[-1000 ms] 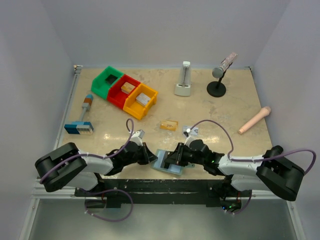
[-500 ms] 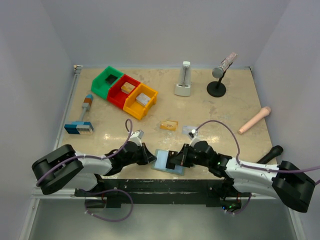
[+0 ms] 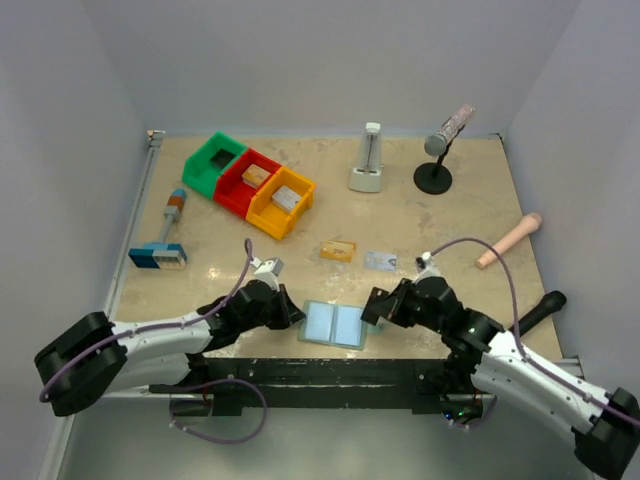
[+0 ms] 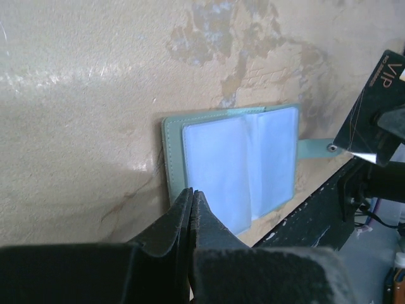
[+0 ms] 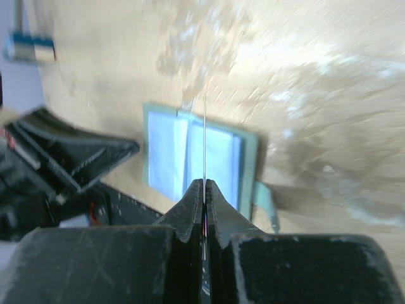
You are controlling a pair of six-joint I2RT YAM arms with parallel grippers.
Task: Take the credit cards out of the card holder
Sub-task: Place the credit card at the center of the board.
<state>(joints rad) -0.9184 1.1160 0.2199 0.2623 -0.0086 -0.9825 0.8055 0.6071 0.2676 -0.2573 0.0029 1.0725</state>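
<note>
Our right fingers (image 5: 199, 190) pinch a dark card (image 4: 370, 111) edge-on, just beside the right edge of the open card holder (image 3: 335, 323). The holder lies at the near edge of the table (image 3: 450, 220), long axis left to right. Our left fingers (image 4: 192, 197), pressed together, sit at its left edge, and the orange card (image 3: 338, 250) and pale card (image 3: 380, 261) lie farther back, nearer the right arm.

card (image 5: 204, 126): edge-on, face hidden | card holder (image 5: 221, 161): blurred | left wrist view: card cut by right edge, perhaps dark

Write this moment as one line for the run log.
card holder: open, flat on table | left tool: shut, at holder's edge | right tool: shut on dark card, out of holder | orange card, grey card: on table
</note>
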